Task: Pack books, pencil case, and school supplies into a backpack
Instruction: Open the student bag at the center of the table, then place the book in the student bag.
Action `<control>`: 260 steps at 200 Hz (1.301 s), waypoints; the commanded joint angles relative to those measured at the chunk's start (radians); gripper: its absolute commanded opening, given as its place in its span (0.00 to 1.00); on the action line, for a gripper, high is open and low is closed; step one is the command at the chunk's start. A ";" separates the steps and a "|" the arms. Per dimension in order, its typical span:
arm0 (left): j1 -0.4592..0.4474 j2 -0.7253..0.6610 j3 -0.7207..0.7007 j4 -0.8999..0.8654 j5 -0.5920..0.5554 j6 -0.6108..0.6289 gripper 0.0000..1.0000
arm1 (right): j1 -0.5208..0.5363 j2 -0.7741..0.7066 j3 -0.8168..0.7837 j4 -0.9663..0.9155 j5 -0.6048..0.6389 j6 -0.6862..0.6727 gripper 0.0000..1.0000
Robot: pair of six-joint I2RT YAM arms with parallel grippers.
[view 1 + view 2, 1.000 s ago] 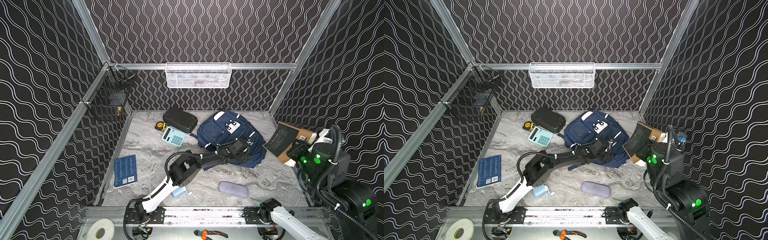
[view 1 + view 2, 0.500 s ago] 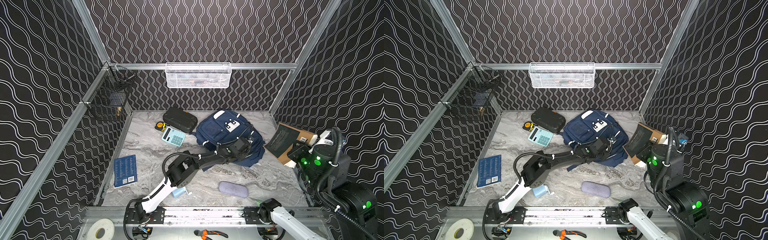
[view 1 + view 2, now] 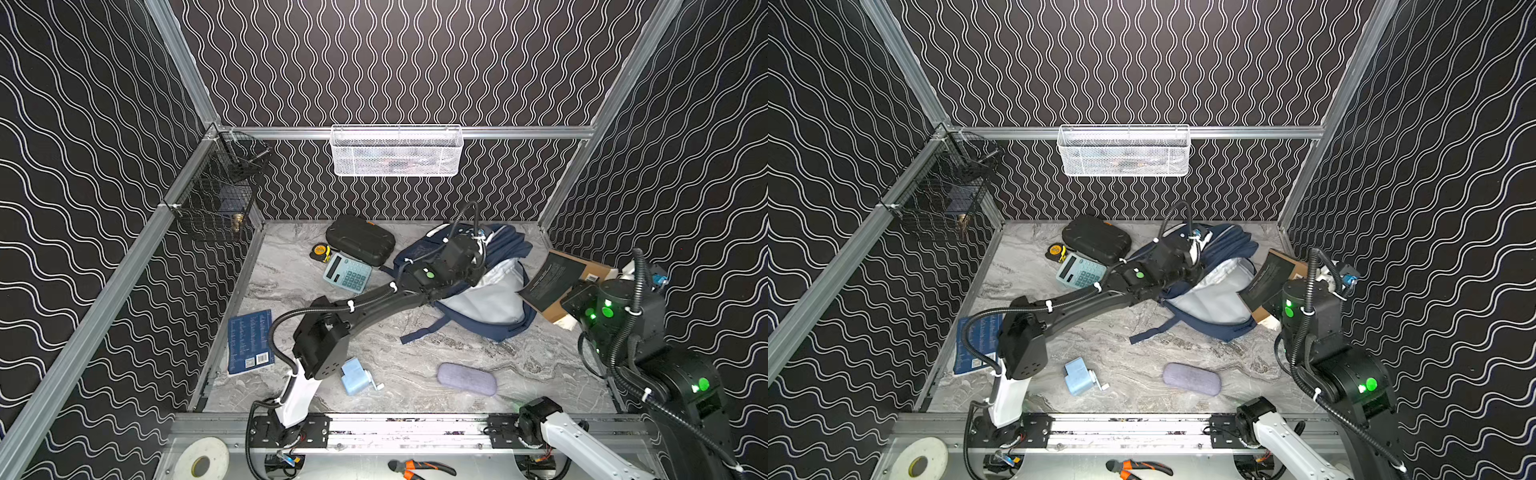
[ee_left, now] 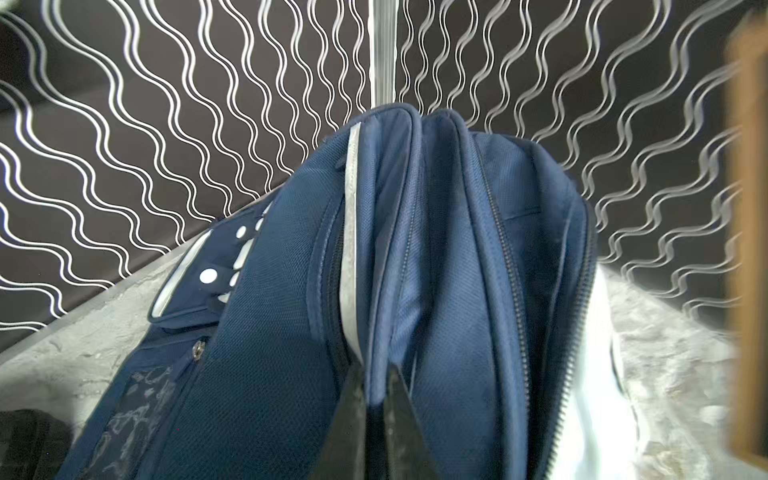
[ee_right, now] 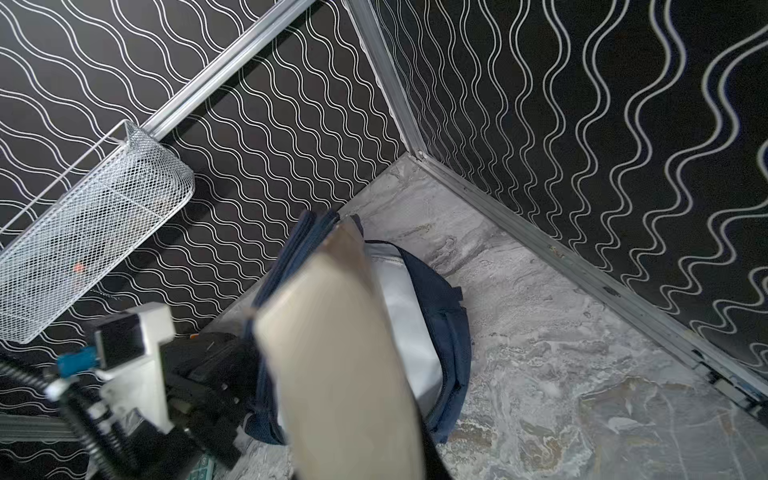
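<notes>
Backpack (image 3: 509, 249) on grey marbled tabletop (image 3: 540, 365), black wavy-lined walls (image 3: 395, 62) around.

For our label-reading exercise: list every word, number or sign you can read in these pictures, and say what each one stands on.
Nothing is legible.
blue book: print and barcode, too small.
black book: white print, too small.
calculator: key marks, too small.
backpack: white patch marks, blurred.
</notes>
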 commanded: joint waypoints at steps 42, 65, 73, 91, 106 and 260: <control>0.096 -0.104 -0.081 0.200 0.244 -0.166 0.00 | -0.009 -0.062 -0.308 0.371 -0.035 0.161 0.00; 0.111 -0.116 -0.085 0.193 0.303 -0.163 0.00 | -0.061 -0.101 -0.509 0.645 -0.147 0.177 0.00; 0.116 -0.121 -0.084 0.185 0.321 -0.159 0.00 | -0.096 -0.080 -0.547 0.715 -0.213 0.199 0.00; 0.130 -0.133 -0.085 0.181 0.353 -0.181 0.00 | -0.204 0.000 -0.610 0.844 -0.402 0.264 0.00; 0.144 -0.144 -0.097 0.192 0.377 -0.202 0.00 | -0.278 0.060 -0.674 0.999 -0.527 0.316 0.00; 0.192 -0.120 -0.069 0.204 0.535 -0.277 0.00 | -0.396 0.171 -0.722 1.138 -0.761 0.428 0.00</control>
